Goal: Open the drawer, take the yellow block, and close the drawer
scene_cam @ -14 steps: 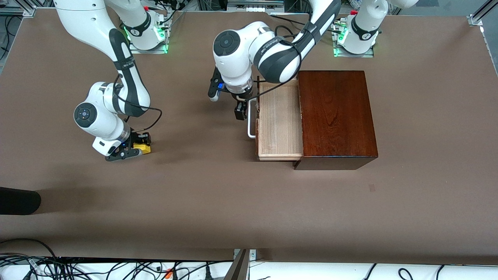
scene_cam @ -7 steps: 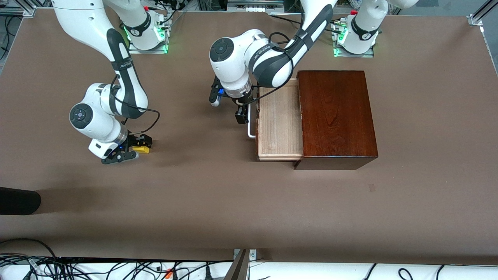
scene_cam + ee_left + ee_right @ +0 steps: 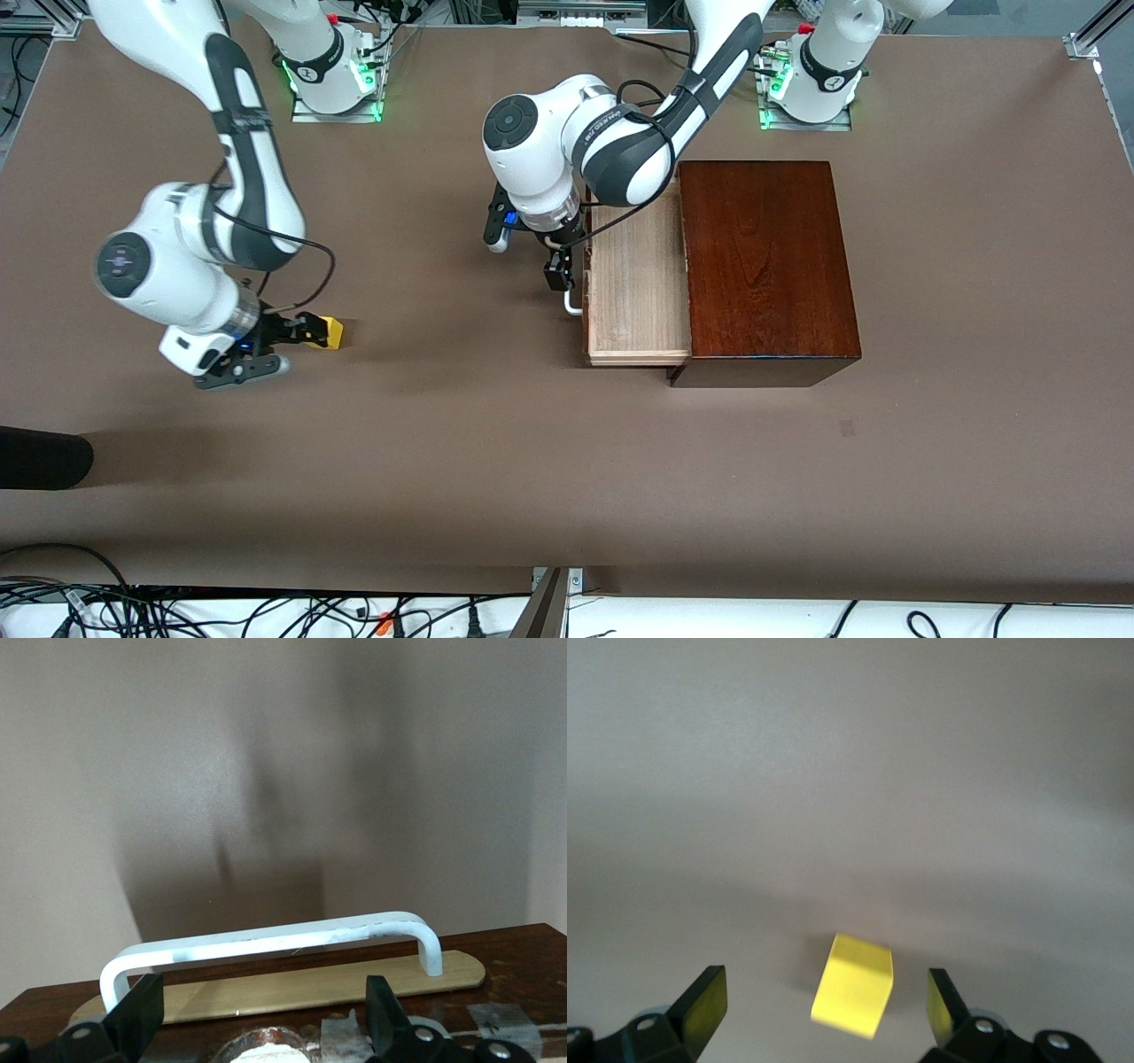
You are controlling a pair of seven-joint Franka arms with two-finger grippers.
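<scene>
With the yellow block [image 3: 326,331] on the table beneath our spread right gripper [image 3: 285,339], our left gripper [image 3: 259,1020], fingers apart at the drawer [image 3: 638,283]'s white handle [image 3: 266,943], should push squarely into the mahogany box [image 3: 766,266].

Brown table [image 3: 443,461], cables [image 3: 133,611] along near edge, black object [image 3: 40,456], perhaps padding

handle [image 3: 574,306]: mostly hidden (left arm) | drawer [image 3: 638,283] interior: perhaps partly covered

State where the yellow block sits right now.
The yellow block rests on the brown table toward the right arm's end, just off the open right gripper, well away from the drawer.
</scene>
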